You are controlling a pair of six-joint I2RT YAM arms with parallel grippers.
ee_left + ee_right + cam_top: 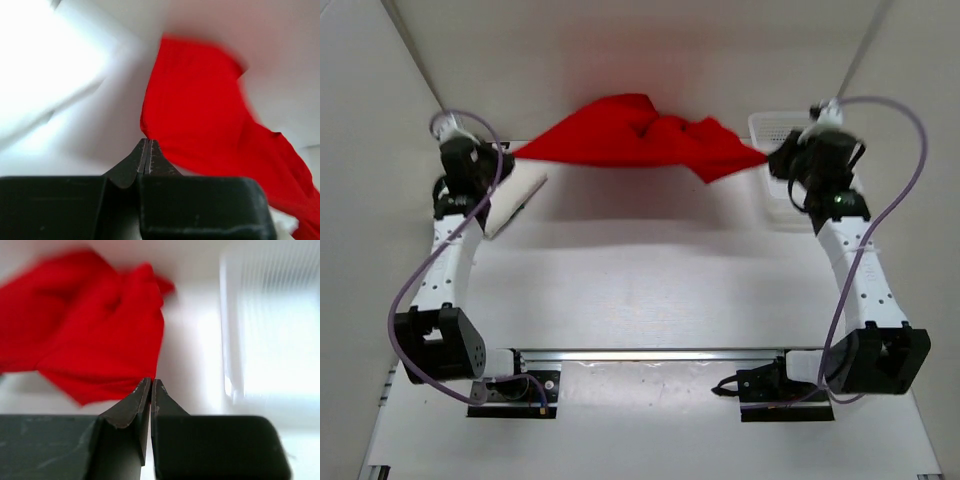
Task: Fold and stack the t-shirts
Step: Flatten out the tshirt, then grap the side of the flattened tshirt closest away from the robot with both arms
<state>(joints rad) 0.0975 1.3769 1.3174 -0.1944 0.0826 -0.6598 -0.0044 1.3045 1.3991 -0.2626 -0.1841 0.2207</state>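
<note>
Left tool and right tool each pinch a thin corner of the red t-shirt, which hangs bunched at twelve o'clock. Either corner may slip, dropping it crumpled.

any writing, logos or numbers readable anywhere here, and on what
None can be read in any view.
red t-shirt: plain cloth, no print or tag showing.
folded white t-shirt: plain, no text showing.
white mesh basket: no marking visible; blurred in the right wrist view.
Arms and table: no label large or sharp enough to read.
</note>
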